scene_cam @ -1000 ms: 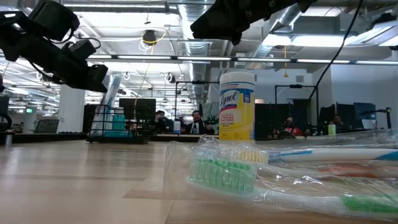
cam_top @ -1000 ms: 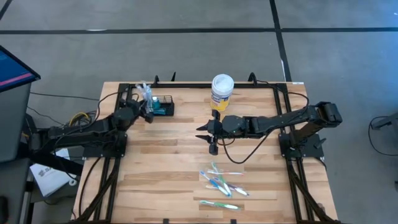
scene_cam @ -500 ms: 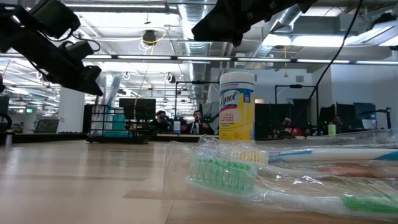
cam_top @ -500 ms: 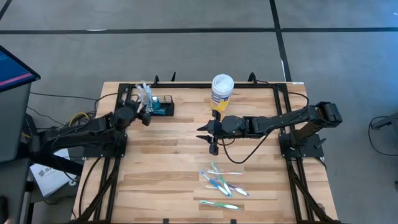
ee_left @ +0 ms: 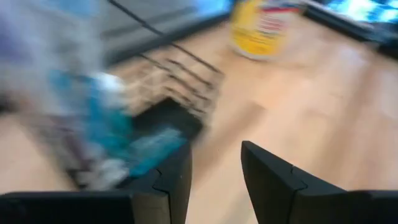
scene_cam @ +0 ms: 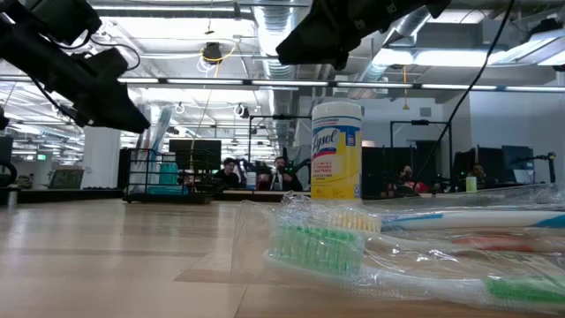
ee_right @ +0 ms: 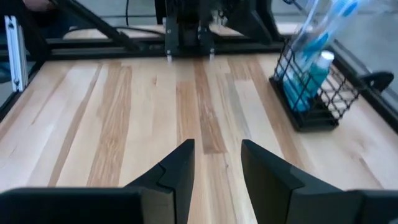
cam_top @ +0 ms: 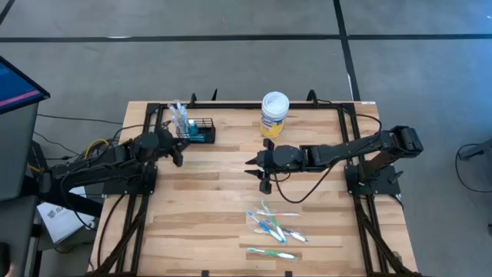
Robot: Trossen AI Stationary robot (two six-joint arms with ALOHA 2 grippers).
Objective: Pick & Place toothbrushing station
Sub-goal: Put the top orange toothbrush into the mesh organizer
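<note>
The toothbrushing station, a small black wire basket (cam_top: 198,131), stands on its base near the table's far left corner. Wrapped toothbrushes (cam_top: 181,115) stand upright in it, and a teal item lies inside. The basket also shows in the low view (scene_cam: 163,181), blurred in the left wrist view (ee_left: 155,130), and in the right wrist view (ee_right: 317,93). My left gripper (cam_top: 177,156) hovers just near-left of the basket, open (ee_left: 216,152), with nothing between its fingers. My right gripper (cam_top: 252,165) hangs open (ee_right: 217,149) above the table's middle, pointing toward the basket.
A white-lidded yellow wipes tub (cam_top: 274,108) stands at the far middle, just beyond my right gripper. Several wrapped toothbrushes (cam_top: 275,227) lie loose near the front edge. Bare wood lies between the two grippers and in front of the basket.
My left gripper has drawn back from the basket's left end toward the table's near edge. The basket and the wrapped toothbrushes in it have stayed where they were.
</note>
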